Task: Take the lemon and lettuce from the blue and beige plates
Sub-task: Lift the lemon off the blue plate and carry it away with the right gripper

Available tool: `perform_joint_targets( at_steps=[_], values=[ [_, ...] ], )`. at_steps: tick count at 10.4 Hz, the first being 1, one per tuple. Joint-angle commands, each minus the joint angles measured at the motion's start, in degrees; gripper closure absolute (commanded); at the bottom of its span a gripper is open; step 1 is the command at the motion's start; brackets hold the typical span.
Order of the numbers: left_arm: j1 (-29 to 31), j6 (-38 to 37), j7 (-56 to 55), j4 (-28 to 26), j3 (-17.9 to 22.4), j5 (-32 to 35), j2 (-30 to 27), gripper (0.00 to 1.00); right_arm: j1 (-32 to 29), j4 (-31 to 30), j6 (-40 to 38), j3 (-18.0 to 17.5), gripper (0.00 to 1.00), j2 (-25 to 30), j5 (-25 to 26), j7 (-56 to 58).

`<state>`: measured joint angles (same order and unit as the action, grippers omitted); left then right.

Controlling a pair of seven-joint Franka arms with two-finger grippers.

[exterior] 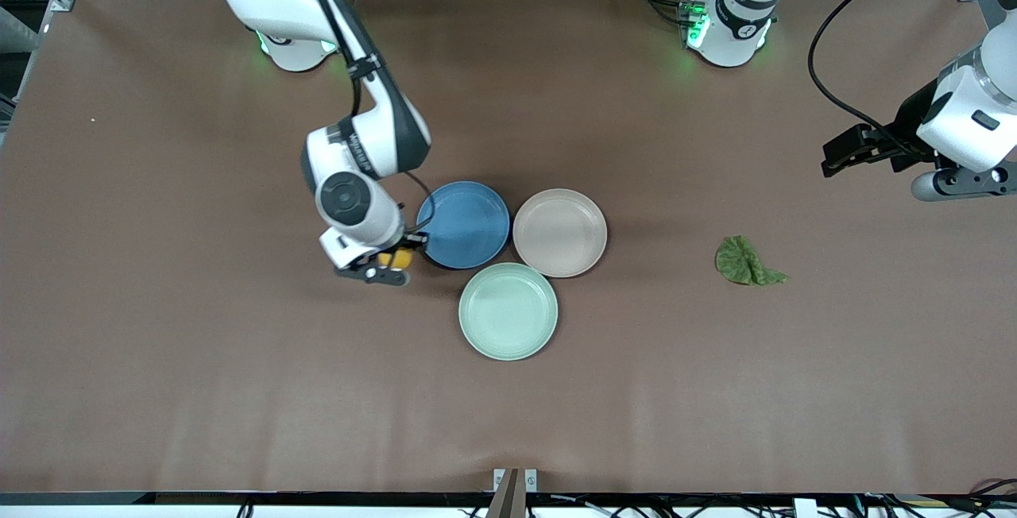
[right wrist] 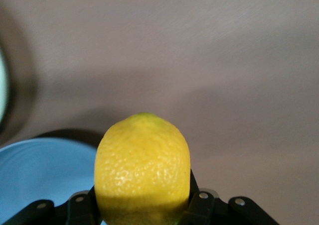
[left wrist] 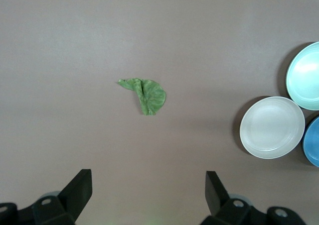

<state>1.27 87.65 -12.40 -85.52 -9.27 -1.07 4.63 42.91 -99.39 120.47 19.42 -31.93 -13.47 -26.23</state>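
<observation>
My right gripper (exterior: 393, 265) is shut on a yellow lemon (exterior: 396, 258) and holds it low over the table, just off the rim of the empty blue plate (exterior: 469, 224), toward the right arm's end. The right wrist view shows the lemon (right wrist: 142, 165) between the jaws and the blue plate (right wrist: 40, 170) beside it. A green lettuce leaf (exterior: 747, 262) lies flat on the table, toward the left arm's end from the empty beige plate (exterior: 560, 232). My left gripper (exterior: 834, 159) is open and empty, up over the table's left-arm end. Its view shows the lettuce (left wrist: 147, 94) ahead.
An empty pale green plate (exterior: 508, 310) touches the blue and beige plates, nearer the front camera. In the left wrist view the beige plate (left wrist: 271, 127), green plate (left wrist: 306, 75) and blue plate (left wrist: 313, 143) sit at one edge.
</observation>
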Motion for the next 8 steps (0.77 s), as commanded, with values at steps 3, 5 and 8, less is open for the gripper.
perform_joint_targets(
  at_steps=[3, 5, 8],
  values=[
    [1.02, -1.34, 1.59, -0.87, -0.75, 2.89, -1.38, 0.00, -3.95, 0.60, -2.34, 4.92, 0.64, 1.00, -0.41, 11.70],
    [1.11, -1.34, 1.76, -0.79, -1.45, 3.53, -1.64, 0.00, -7.91, 0.60, -2.34, 4.92, 0.64, 0.91, -0.32, 17.50],
    [1.11, -1.34, 1.76, -0.26, -1.54, 3.71, -1.82, 0.00, -15.20, 0.25, -2.17, 4.48, 0.64, 0.82, -0.32, 26.38]
  ],
)
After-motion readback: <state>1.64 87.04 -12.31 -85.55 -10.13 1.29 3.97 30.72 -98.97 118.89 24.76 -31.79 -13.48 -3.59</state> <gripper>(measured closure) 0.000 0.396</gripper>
